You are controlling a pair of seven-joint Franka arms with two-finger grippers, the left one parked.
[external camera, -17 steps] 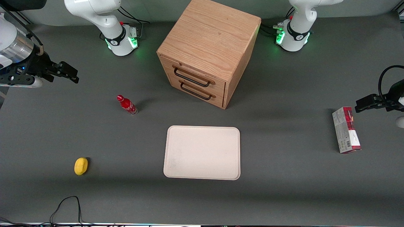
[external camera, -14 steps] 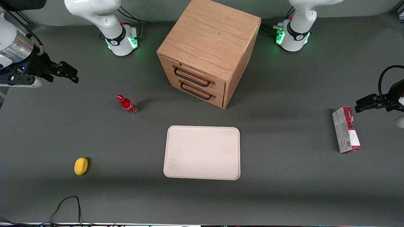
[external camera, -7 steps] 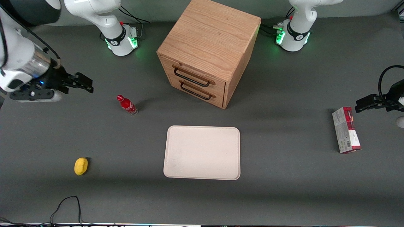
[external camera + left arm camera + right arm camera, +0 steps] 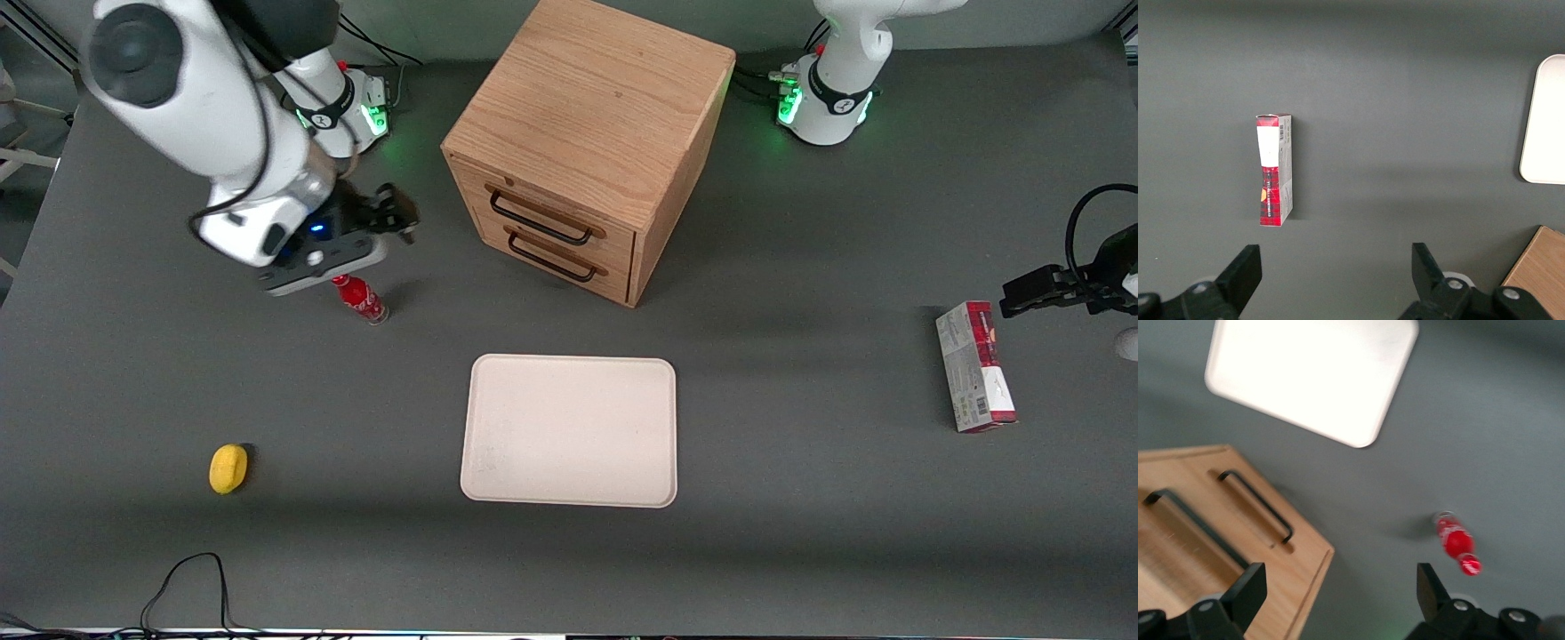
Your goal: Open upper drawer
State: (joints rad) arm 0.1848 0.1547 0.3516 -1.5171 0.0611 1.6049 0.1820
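Gripper (image 4: 402, 215): fingers spread, holding nothing, in the air near the cabinet (image 4: 594, 107), above the bottle (image 4: 359, 297).
Upper drawer (image 4: 544, 214): shut, above the lower drawer (image 4: 558, 257), handle untouched.

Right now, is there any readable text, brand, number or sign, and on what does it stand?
No text reads clearly.
Red bottle: white script, too blurred to read.
Red and grey carton: print and barcode, too small to read.
Upper drawer, tray: no markings.
Gripper, open, hangs beside the cabinet: no lettering.
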